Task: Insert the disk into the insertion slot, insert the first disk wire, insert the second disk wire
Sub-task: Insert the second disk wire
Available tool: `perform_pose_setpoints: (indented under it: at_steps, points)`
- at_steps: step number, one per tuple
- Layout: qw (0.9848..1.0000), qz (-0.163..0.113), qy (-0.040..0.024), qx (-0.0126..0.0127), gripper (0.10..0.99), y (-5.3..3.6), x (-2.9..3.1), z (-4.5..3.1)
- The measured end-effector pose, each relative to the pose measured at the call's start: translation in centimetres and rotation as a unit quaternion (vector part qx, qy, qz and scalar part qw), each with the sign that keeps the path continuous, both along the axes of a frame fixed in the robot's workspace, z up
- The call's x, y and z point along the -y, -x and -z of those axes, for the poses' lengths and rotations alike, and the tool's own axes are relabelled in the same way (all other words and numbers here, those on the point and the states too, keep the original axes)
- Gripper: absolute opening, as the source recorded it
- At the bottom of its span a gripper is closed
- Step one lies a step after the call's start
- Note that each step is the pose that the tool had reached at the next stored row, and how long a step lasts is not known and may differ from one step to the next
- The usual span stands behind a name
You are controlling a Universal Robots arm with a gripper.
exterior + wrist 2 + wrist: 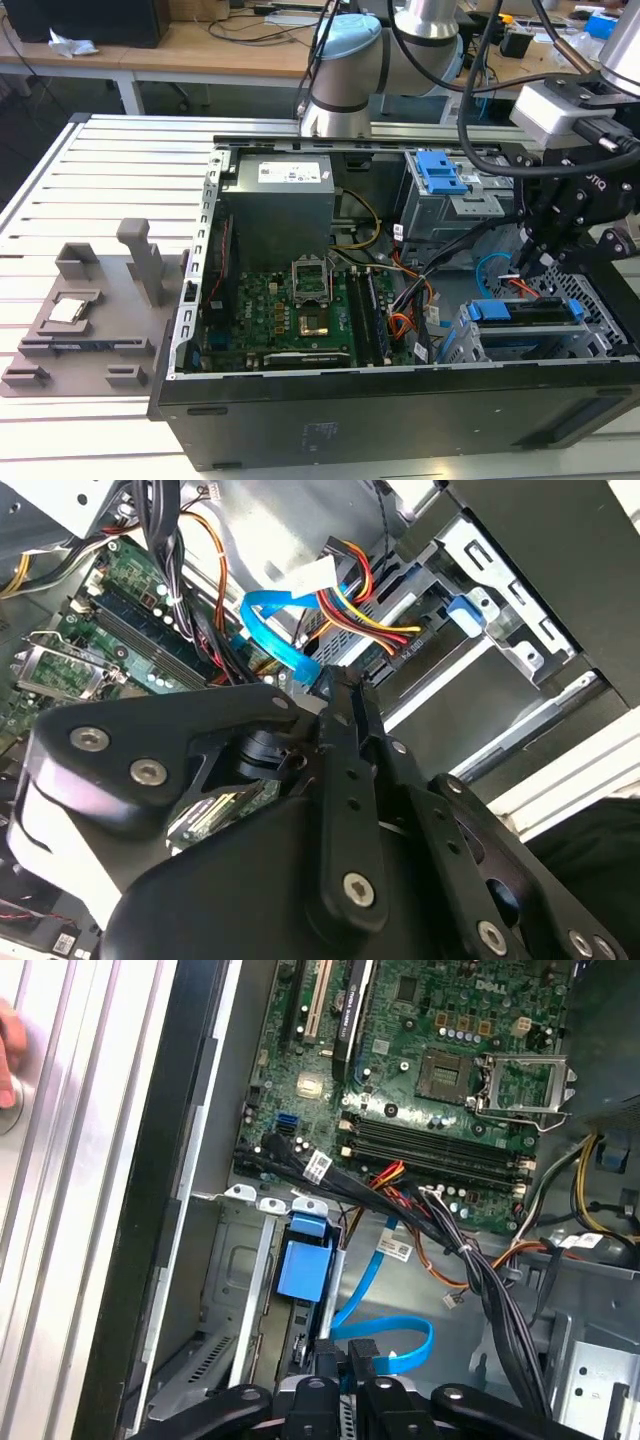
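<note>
While the open computer case (400, 400) lies on its side on the slatted metal table (60, 200), the gripper (528, 262) hangs inside the case's corner nearest the exterior view's right, just above the drive cage (600, 335). The disk (525, 312) already sits in that cage, its blue carrier showing along the top edge of the opening. In the first wrist view the fingers (322, 1357) come together narrowly on the connector of the light blue cable (400, 1345), which loops away from the disk toward the motherboard (430, 1070). In the second wrist view the same cable (275, 640) runs down to the fingertips (340, 695), right beside a bundle of red, yellow and black wires (360, 605) plugged in at the back of the disk. Whether the blue cable's plug is fully seated, I can't tell. Further from the cage, toward the arm's base, a larger metal bay carries a blue clip (440, 172). Outside the case, on the exterior view's left, a grey fixture plate (90, 320) rests on the table.
</note>
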State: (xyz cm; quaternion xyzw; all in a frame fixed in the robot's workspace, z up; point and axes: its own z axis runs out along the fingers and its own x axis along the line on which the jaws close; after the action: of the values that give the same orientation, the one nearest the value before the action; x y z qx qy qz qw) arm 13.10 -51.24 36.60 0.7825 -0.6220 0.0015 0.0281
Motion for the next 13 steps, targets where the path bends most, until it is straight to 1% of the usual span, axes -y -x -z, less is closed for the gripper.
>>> perform_pose_setpoints:
  at_steps: [1,2,3,4,6,9,10,13]
  points:
    - [1.0000,0.000,0.0001,0.0000,0.165,0.00,0.19,0.00]
    - [1.0000,0.000,0.0051,0.0000,0.165,0.00,1.17,0.07]
    - [1.0000,0.001,0.0054,0.0000,0.165,0.00,1.74,0.27]
    - [1.0000,0.007,0.0053,0.0000,0.165,0.01,1.87,0.45]
    - [0.9998,0.018,0.0050,-0.0001,0.165,0.01,1.89,0.68]
    - [0.9988,0.049,-0.0018,-0.0004,0.165,0.00,1.88,1.18]
    - [0.9984,0.057,-0.0021,-0.0004,0.165,-0.07,1.88,1.32]
    - [0.9982,0.061,-0.0022,-0.0010,0.165,-0.79,1.88,1.57]
